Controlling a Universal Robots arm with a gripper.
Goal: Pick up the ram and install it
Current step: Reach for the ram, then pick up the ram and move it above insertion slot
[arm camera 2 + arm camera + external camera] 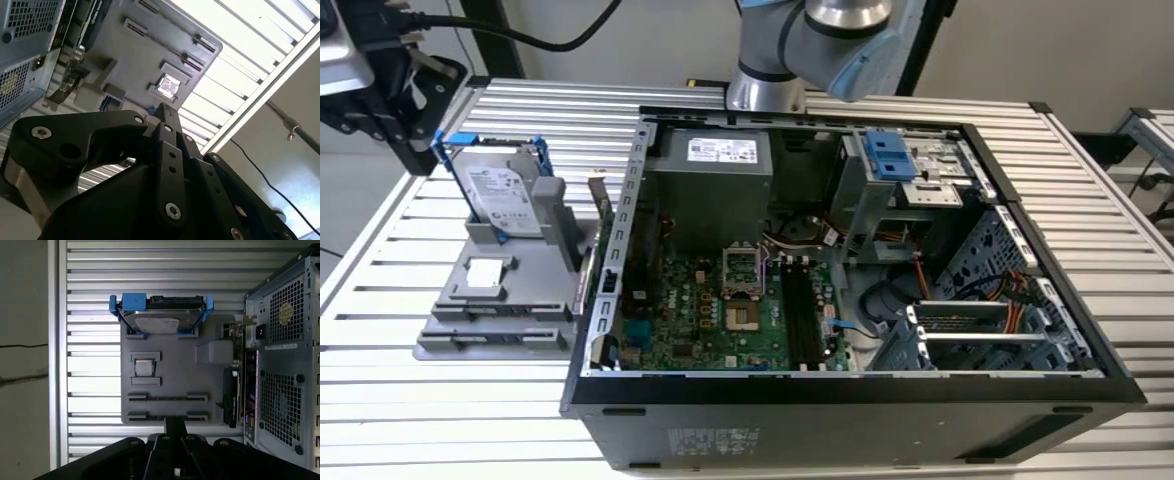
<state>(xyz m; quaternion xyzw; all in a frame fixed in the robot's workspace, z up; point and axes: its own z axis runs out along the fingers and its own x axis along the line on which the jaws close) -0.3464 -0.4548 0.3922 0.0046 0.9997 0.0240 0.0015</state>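
Note:
My gripper (175, 426) hangs high above the grey fixture plate (170, 370), and its fingers look shut with nothing visible between them. In the second wrist view the gripper (167, 114) points at the same plate (125, 55). Two long holders on the plate each carry a thin dark strip on edge. The farther strip (167, 396) looks like the ram, though I cannot make out its chips or label. The nearer strip (150, 416) is partly covered by my fingertips. In the exterior view the gripper's dark body (394, 110) sits at the upper left, above the plate (487, 300).
A silver hard drive in a blue bracket (500, 195) stands at the plate's far end, with a small square chip (483, 272) in front of it. The open computer case (854, 290) fills the exterior view's right, its motherboard slots (798, 310) exposed. An expansion card (231, 395) stands beside the case.

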